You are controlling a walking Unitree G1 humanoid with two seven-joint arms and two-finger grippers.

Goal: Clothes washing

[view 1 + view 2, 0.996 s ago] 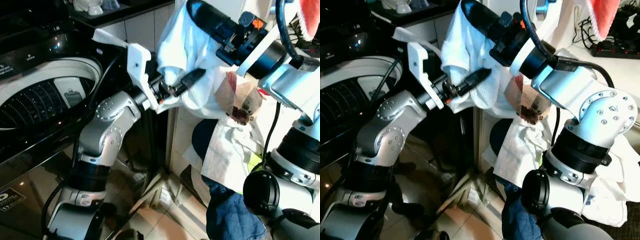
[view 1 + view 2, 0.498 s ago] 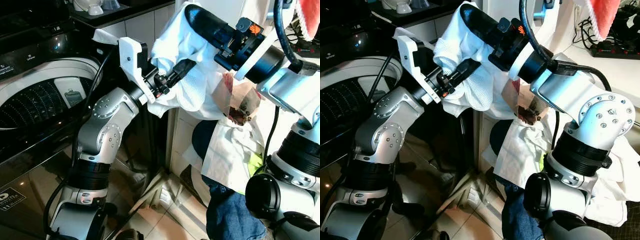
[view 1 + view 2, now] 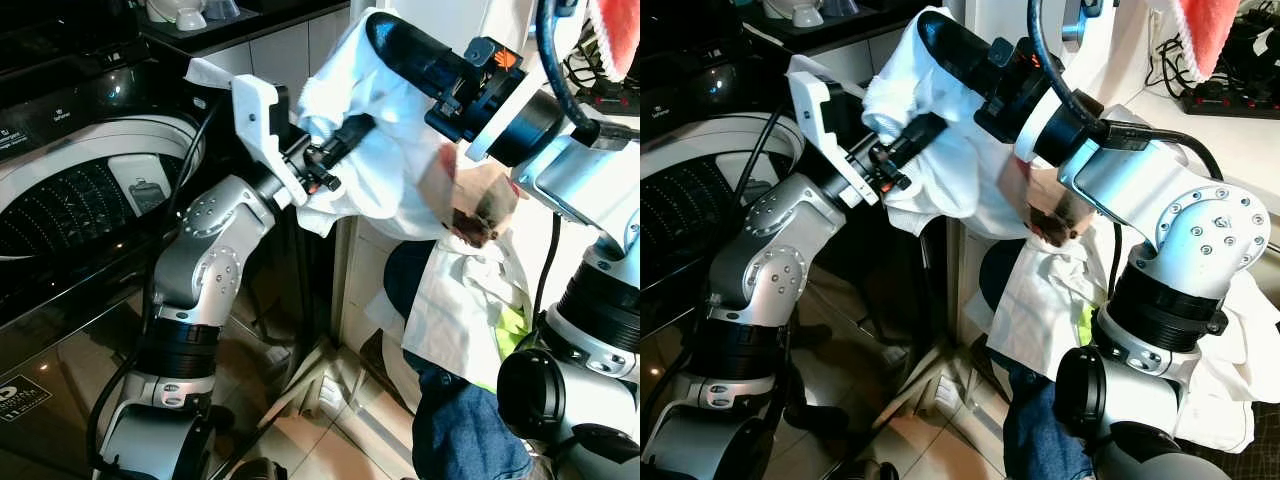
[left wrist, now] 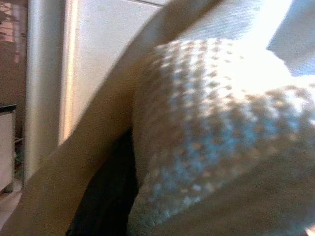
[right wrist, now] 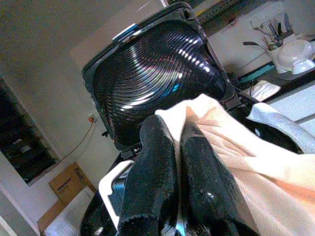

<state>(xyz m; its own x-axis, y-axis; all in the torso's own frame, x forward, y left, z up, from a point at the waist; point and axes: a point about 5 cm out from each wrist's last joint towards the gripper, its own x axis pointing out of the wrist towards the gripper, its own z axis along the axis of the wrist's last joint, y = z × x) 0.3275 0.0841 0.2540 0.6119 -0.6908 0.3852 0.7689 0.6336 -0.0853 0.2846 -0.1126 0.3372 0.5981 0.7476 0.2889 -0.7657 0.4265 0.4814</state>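
Observation:
A white mesh garment (image 3: 390, 175) hangs in the air between my two arms, just right of the open top-loading washing machine (image 3: 90, 190). My left gripper (image 3: 348, 132) presses into the garment's left side, its fingers together with cloth bunched around them; its wrist view has the weave (image 4: 221, 123) right up close. My right gripper (image 5: 172, 132) is at the garment's top, fingers shut with the cloth pinched at their tips. From the head, white fabric hangs behind and below that gripper's black fingers (image 3: 400, 40).
The washer's dark lid (image 5: 152, 73) stands raised behind the drum. To the right lies a pile of laundry: a white cloth (image 3: 460, 300) and blue jeans (image 3: 460, 430). A red item (image 3: 620, 30) hangs top right. Tiled floor (image 3: 320, 440) lies below.
My left gripper has moved up and left toward the washer, drawing the garment's lower fold with it. The right arm has barely moved.

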